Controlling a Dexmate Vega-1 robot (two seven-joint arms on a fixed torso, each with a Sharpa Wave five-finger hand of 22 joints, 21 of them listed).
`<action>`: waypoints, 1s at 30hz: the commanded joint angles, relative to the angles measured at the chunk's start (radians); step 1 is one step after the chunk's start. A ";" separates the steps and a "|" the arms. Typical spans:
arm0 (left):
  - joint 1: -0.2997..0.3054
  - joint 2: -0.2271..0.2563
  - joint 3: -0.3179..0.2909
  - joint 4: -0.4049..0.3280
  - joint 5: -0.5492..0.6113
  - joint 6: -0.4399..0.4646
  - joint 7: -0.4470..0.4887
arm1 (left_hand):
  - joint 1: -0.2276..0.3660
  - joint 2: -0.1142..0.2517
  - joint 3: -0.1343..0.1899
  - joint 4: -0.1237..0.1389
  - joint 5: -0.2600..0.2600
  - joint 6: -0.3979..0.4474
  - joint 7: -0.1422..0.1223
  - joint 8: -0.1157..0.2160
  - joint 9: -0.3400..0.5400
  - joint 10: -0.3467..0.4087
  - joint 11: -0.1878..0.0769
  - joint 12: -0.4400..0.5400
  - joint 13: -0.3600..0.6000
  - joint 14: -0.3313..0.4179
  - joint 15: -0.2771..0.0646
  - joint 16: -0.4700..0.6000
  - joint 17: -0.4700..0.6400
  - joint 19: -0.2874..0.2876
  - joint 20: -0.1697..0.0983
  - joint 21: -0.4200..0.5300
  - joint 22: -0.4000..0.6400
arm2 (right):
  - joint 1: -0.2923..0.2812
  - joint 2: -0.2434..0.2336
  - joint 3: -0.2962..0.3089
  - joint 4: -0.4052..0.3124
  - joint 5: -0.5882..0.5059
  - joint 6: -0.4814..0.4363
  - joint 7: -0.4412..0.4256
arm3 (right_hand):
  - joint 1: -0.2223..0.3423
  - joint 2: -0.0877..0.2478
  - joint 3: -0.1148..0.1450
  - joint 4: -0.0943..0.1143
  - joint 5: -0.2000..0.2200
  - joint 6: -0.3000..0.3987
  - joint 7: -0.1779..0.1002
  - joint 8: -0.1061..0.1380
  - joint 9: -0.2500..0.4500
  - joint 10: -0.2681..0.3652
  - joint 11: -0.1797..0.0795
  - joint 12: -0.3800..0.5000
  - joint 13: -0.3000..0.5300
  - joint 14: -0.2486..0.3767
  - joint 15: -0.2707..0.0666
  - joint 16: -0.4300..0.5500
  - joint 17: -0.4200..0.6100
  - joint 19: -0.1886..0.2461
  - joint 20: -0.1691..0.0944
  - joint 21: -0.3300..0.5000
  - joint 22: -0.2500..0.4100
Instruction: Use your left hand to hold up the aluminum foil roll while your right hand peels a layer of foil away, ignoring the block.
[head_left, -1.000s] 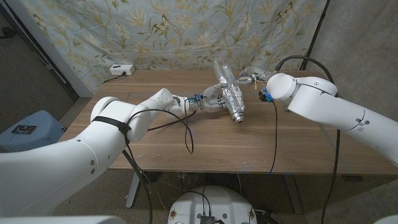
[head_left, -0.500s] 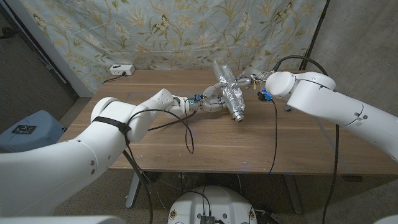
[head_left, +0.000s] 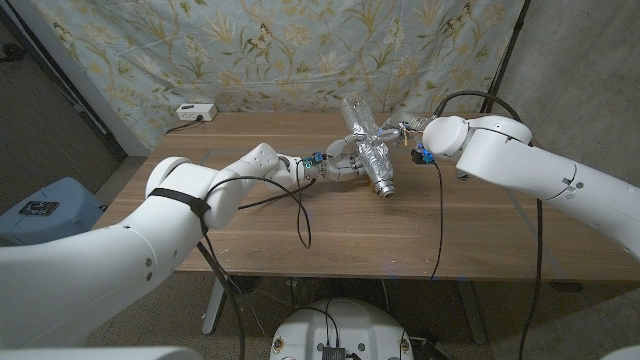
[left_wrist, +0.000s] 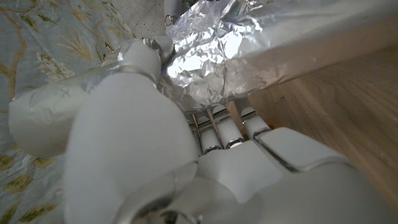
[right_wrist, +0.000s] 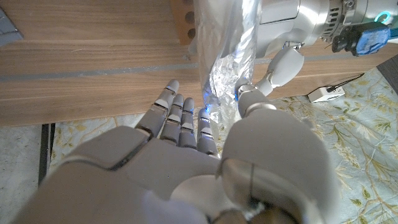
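My left hand (head_left: 343, 162) grips the aluminum foil roll (head_left: 368, 148) and holds it tilted above the middle of the table, one end low near the wood. In the left wrist view my left hand (left_wrist: 186, 162) wraps the crinkled foil roll (left_wrist: 249, 50). My right hand (head_left: 397, 128) is at the roll's far right side. In the right wrist view my right hand (right_wrist: 186, 155) reaches up with straight fingers, thumb and fingers standing either side of the foil roll's (right_wrist: 225, 56) loose crumpled layer, a gap between them. A wooden block (right_wrist: 182, 20) lies on the table past the roll.
The wooden table (head_left: 250, 215) has a black cable (head_left: 302, 215) trailing across its front half. A white power strip (head_left: 195, 111) sits at the far left corner. A blue bin (head_left: 40, 210) stands on the floor left of the table. A patterned cloth hangs behind.
My right hand and arm have barely moved, staying by the roll's upper side. The left hand and the roll have stayed in place.
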 joint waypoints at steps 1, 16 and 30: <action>0.001 0.005 0.013 -0.009 -0.010 0.014 -0.007 | -0.075 0.075 0.068 0.057 0.009 0.126 0.013 0.107 0.025 0.126 -0.020 -0.007 -0.011 0.000 -0.005 -0.007 -0.002 -0.005 0.002 0.010 0.001 | 0.016 -0.004 -0.025 -0.007 -0.011 -0.017 -0.001 | 0.021 0.014 -0.002 0.003 0.009 0.052 0.053 0.022 0.013 0.009 -0.012 0.013 0.010 0.004 -0.013 0.010 0.010 0.003 -0.008 0.008 0.003; 0.008 0.019 0.042 -0.032 -0.019 0.029 -0.010 | -0.083 0.071 0.078 0.056 0.017 0.129 0.017 0.114 0.019 0.106 -0.010 -0.047 -0.051 0.005 -0.001 -0.029 -0.028 -0.010 0.003 0.017 -0.003 | -0.014 -0.041 0.024 -0.036 0.021 -0.021 -0.005 | 0.047 0.051 -0.002 0.004 0.014 0.107 0.056 0.045 0.037 0.029 -0.019 0.031 0.027 0.025 -0.025 0.029 0.028 0.022 -0.017 0.016 0.004; 0.008 0.018 0.060 -0.023 -0.024 0.015 -0.035 | -0.092 0.072 0.085 0.058 0.023 0.125 0.018 0.120 0.017 0.102 -0.010 -0.074 -0.081 0.003 0.002 -0.045 -0.044 -0.016 0.005 0.021 -0.006 | 0.021 -0.050 0.024 -0.017 0.057 -0.036 0.035 | 0.035 0.009 -0.046 0.003 0.009 0.040 0.065 0.007 0.047 -0.001 0.018 0.024 0.042 0.007 0.023 0.024 0.038 0.015 0.023 0.011 0.004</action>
